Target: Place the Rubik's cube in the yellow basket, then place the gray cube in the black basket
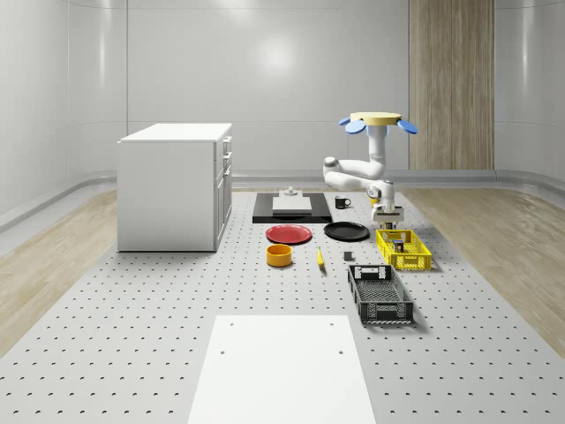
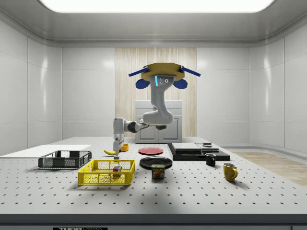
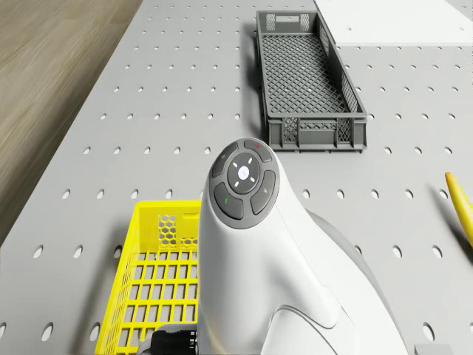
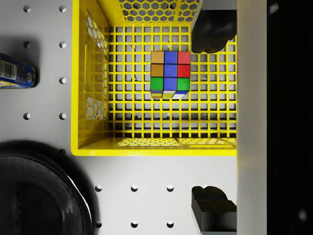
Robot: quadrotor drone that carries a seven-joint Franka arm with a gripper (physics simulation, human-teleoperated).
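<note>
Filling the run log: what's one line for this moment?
drone: hovering over yellow mesh basket | pincer: open, above it | Rubik's cube: on basket floor, released

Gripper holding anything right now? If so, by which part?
Nothing held. The gripper is open above the yellow basket; the multicoloured Rubik's cube lies free on its floor.

Drone (image 1: 382, 121) hovered in the air above the far right part of the tabletop (image 1: 132, 336), rotors level. Arm (image 1: 353, 172) hung from its underside, dropped straight down, bent at the elbow toward the whole-scene view's left, then folded back with the wrist pointing straight down. End effector (image 4: 212, 120) faced down just above the yellow basket (image 4: 82, 98), fingers (image 4: 211, 30) spread wide apart, nothing between them.
</note>
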